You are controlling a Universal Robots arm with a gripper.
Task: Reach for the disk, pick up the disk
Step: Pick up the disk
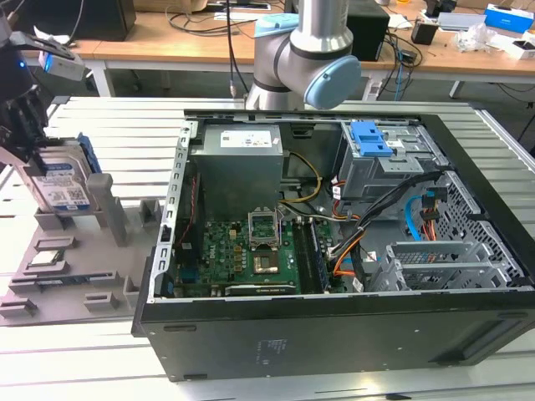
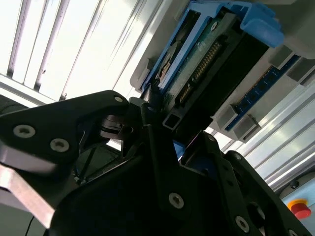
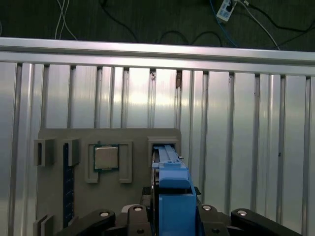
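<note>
The disk stands on edge in a slot of the grey fixture tray at the exterior view's left, its blue-and-white label facing out and a blue rail along its side. My gripper comes down onto it from above, and its black fingers press against both flat faces. In the first wrist view the disk's blue rail runs between the two finger linkages. The second wrist view shows the disk's connector edge just past the fingertips. The disk still rests in its slot.
An open computer case lies to the right of the tray, with the arm's base behind it. The tray also holds a processor chip and a memory stick. Ribbed metal table surrounds the tray.
</note>
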